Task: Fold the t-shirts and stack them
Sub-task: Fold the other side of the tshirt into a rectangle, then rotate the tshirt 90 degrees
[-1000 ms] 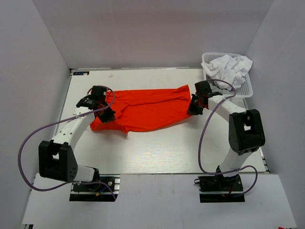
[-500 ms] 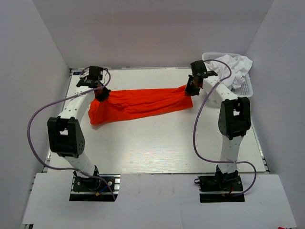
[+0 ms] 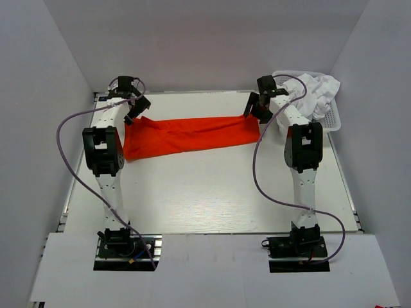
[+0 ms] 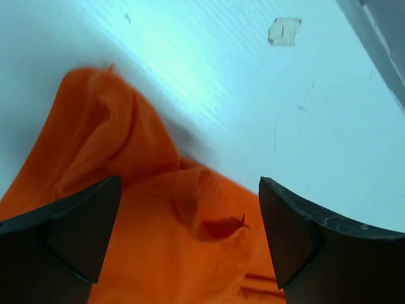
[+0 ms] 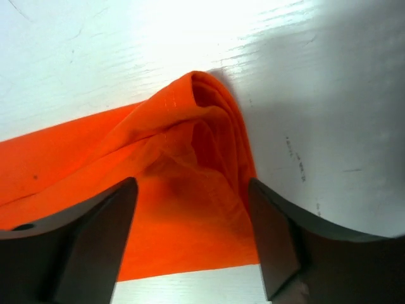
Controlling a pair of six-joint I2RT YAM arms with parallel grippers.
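Observation:
The orange-red t-shirt (image 3: pixel 192 136) lies as a long narrow folded band across the far half of the table (image 3: pixel 205 192). My left gripper (image 3: pixel 133 110) hangs open just above the band's left end, and the orange cloth (image 4: pixel 152 253) lies loose below the spread fingers (image 4: pixel 63 234). Over the right end my right gripper (image 3: pixel 253 106) is open too. There the bunched corner of the shirt (image 5: pixel 190 145) rests on the table between the two fingers (image 5: pixel 285 240), and neither finger touches it. White t-shirts (image 3: pixel 316 91) sit crumpled in the basket.
The white lattice basket (image 3: pixel 331 119) stands at the table's far right corner, close behind the right arm. Grey walls close in the back and both sides. A small scrap of tape (image 4: pixel 284 30) is stuck to the table beyond the shirt's left end.
Both arms carried the shirt's ends toward the far edge, folding it into a narrower band. Both grippers then opened and let go of the cloth.

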